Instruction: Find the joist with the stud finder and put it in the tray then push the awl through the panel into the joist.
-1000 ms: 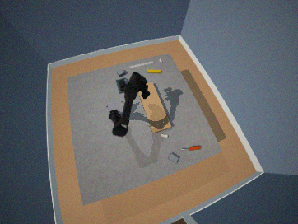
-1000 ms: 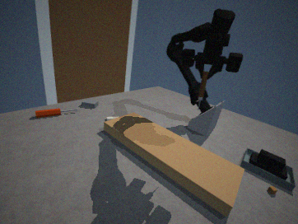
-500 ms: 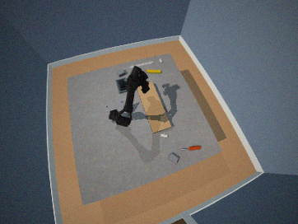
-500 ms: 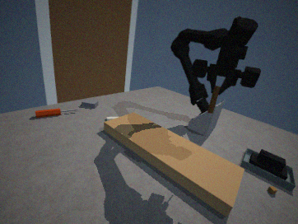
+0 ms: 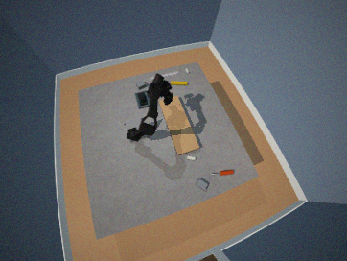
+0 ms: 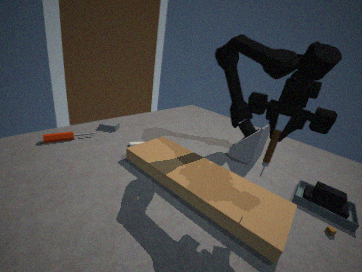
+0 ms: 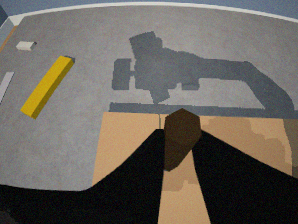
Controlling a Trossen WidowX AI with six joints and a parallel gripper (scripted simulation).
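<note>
The awl [image 6: 270,147] [image 7: 182,131] has a brown handle and a thin metal shaft pointing down, slightly tilted. My gripper [image 6: 275,134] [image 7: 177,136] is shut on its handle. The awl hangs in the air near the tray end of the wooden floor panel [image 5: 188,145] [image 6: 220,195] [image 7: 120,145]; its tip touches nothing and is hidden in the wrist view. A thin dark line, likely the awl's shadow, shows on the panel. The black stud finder [image 6: 327,196] lies in the blue-grey tray [image 6: 352,222]. The joist is hidden under the panel.
A yellow bar [image 5: 179,83] [image 7: 47,87] and a small white block [image 5: 187,70] [image 7: 26,45] lie beyond the panel. An orange screwdriver [image 5: 226,172] [image 6: 59,137] and a grey box [image 5: 202,183] [image 6: 108,127] lie past its other end. A small orange cube [image 6: 330,231] sits by the tray.
</note>
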